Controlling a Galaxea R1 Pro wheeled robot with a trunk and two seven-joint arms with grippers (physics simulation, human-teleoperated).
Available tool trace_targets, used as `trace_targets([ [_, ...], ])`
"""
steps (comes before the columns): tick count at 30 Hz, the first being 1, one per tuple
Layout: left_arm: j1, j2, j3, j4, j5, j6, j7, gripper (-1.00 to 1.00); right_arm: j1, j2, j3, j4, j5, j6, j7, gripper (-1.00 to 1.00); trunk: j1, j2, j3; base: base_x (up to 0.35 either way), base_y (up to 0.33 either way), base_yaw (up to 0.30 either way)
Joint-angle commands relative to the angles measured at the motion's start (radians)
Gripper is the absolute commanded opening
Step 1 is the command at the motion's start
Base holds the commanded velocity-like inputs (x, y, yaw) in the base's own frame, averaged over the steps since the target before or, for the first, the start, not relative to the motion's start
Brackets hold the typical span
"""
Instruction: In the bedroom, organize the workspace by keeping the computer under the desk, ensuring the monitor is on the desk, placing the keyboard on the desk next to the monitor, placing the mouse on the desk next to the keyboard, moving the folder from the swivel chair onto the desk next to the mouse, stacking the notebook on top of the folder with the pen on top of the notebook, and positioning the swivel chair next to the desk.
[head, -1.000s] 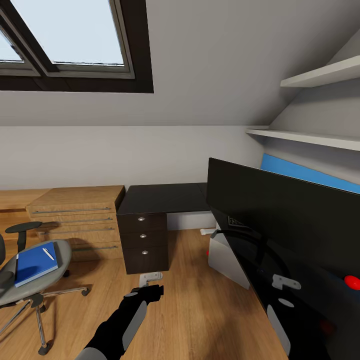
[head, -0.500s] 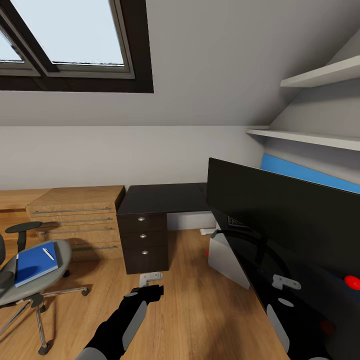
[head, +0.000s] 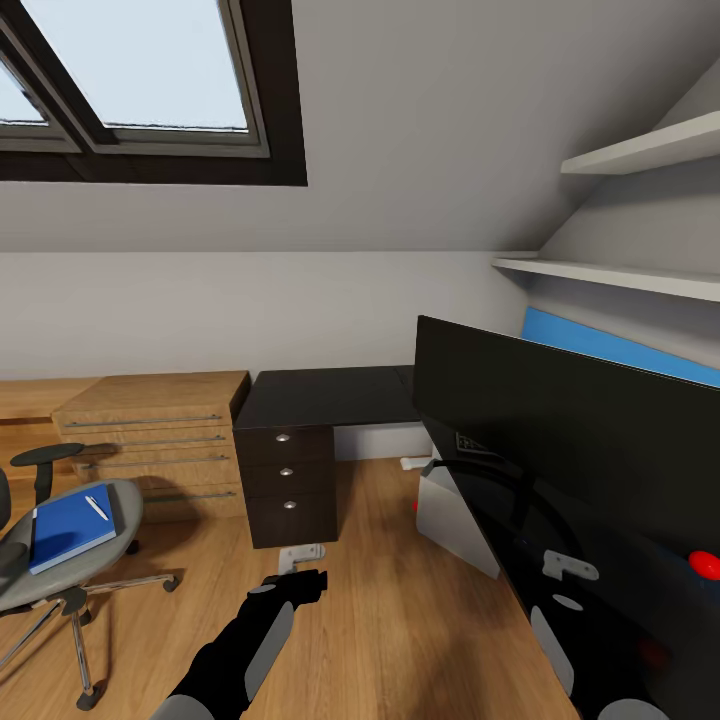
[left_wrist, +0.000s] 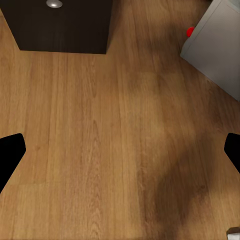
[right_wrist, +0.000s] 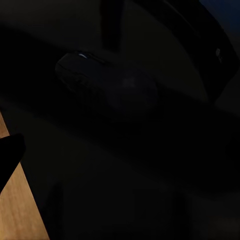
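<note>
Desk (head: 330, 395): black top along wall, monitor (head: 570, 430) at near edge. Swivel chair (head: 60, 560) well apart, blue folder (head: 68, 532) and pen (head: 97, 507) on seat. Computer (head: 455, 520) under desk. Mouse (right_wrist: 107, 82) dim on desktop. Left gripper (left_wrist: 120, 150) wide open, empty, over floor. Right gripper (head: 570, 585) near screen, jaws unreadable; risk: careless reach nudges monitor off edge.

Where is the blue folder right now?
In the head view, the blue folder lies on the grey swivel chair seat at the lower left, with the pen on it, left of the black drawer unit.
</note>
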Motion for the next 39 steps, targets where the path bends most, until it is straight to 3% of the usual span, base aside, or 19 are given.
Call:
trace_targets([
  [1,-0.001,0.001,-0.004,-0.002,0.011,0.003,0.009,1.0,-0.001,0.0,0.002,-0.001,-0.007,0.004,-0.004,1.0,0.0,-0.001,-0.001,0.0,0.0,0.0],
  [39,-0.001,0.001,-0.004,-0.002,0.011,0.004,0.009,1.0,-0.001,0.0,0.002,0.0,-0.006,0.004,-0.004,1.0,0.0,-0.001,-0.001,0.044,0.0,0.0],
])
